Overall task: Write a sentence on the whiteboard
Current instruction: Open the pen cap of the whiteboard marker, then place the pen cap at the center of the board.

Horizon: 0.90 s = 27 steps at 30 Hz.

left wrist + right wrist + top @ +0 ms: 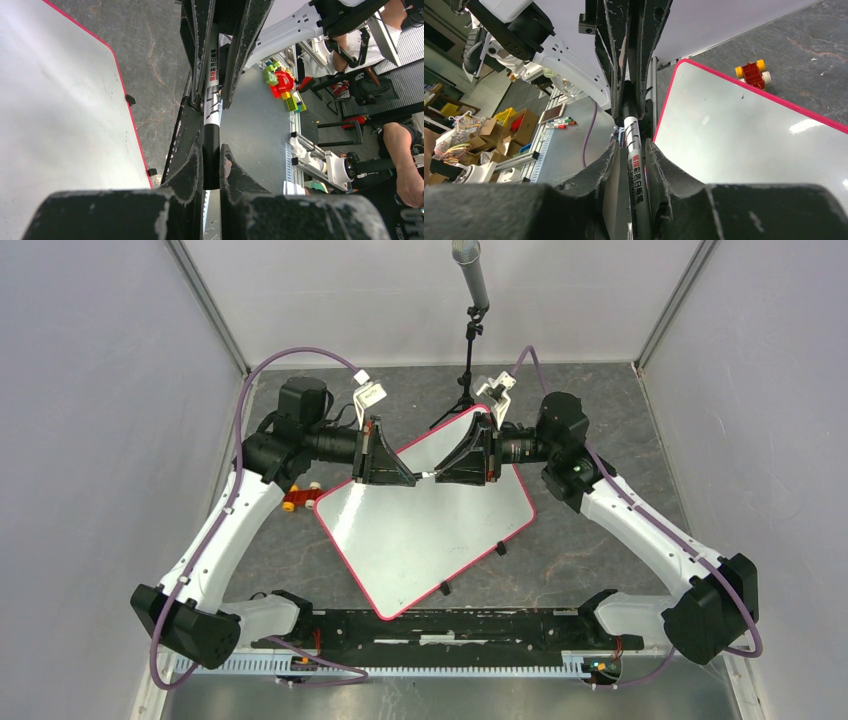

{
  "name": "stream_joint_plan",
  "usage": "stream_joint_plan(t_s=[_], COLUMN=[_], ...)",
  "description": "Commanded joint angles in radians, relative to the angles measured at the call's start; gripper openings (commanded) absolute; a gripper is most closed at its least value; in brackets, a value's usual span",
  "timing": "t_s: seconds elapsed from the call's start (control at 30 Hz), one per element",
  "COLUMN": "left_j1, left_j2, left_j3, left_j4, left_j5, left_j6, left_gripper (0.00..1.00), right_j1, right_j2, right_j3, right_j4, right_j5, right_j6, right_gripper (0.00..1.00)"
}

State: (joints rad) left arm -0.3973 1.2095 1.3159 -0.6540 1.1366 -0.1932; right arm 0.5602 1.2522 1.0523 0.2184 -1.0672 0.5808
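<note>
Looking down from the top camera, we see the big flat rectangular whiteboard (430, 530) with its thin pink-red rim lying on the dark grey stone-look tabletop (600, 540). It's turned at an angle, so one rounded corner points at the arm bases. Its surface is white with a bit of glare.

Both arms reach in over the far half of the board and meet nose to nose. Between them is a slim white marker pen (636, 175) with printed lettering and a black end, held roughly level above the board.

The left gripper (410, 478) is clamped nearly all the way down on the black end. In its own wrist view we see both fingers squeezing it. The right gripper (442, 476) is closing in around the white barrel, with its fingers still slightly open as far as we can tell from its wrist camera.

A small red and yellow brick toy car (300, 498) with white wheels sits on the table just beside the board's left corner. A black microphone stand (468, 350) is at the far side, behind the board. Two small black clips (500, 548) sit along the board's near right edge.
</note>
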Motion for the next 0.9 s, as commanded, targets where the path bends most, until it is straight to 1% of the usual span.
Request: stream_joint_plan(t_s=[0.0,0.07,0.13,0.23,0.33,0.4,0.6,0.67,0.73,0.8,0.87], left_j1=[-0.014,-0.019,-0.021,-0.019,-0.006,0.024,0.191,0.267,0.330,0.389,0.464], left_j2=[0.003,-0.001,-0.005,-0.008,-0.010,-0.016,-0.037,-0.038,-0.032,-0.016,0.008], left_j3=[0.005,-0.003,-0.009,-0.008,0.002,0.003,-0.017,-0.007,0.008,0.036,0.063], left_j4=[0.057,0.059,0.059,0.055,0.019,-0.011,-0.085,-0.142,-0.230,-0.348,-0.417], left_j5=[-0.002,-0.001,-0.001,-0.009,-0.017,-0.015,0.051,0.082,0.099,0.082,0.025], left_j6=[-0.011,-0.009,-0.008,-0.008,0.019,0.044,0.114,0.169,0.263,0.391,0.471], left_gripper=[0.02,0.03,0.03,0.02,0.02,0.02,0.02,0.02,0.02,0.02,0.02], right_j1=[0.010,0.010,0.009,0.009,-0.006,-0.032,-0.143,-0.194,-0.243,-0.287,-0.318], right_j2=[0.000,0.002,0.003,0.006,0.003,0.002,-0.016,-0.020,-0.021,-0.023,-0.030], right_j3=[0.023,0.025,0.028,0.029,0.023,0.018,0.006,0.002,-0.003,-0.009,-0.020], right_j4=[0.051,0.059,0.060,0.063,0.053,0.050,0.048,0.054,0.063,0.063,0.063], right_j5=[0.000,0.002,0.002,-0.003,-0.010,-0.023,-0.053,-0.068,-0.082,-0.100,-0.115], right_j6=[0.024,0.031,0.032,0.030,0.028,0.034,0.038,0.041,0.046,0.044,0.039], right_gripper=[0.29,0.28,0.23,0.00,0.00,0.00,0.00,0.00,0.00,0.00,0.00])
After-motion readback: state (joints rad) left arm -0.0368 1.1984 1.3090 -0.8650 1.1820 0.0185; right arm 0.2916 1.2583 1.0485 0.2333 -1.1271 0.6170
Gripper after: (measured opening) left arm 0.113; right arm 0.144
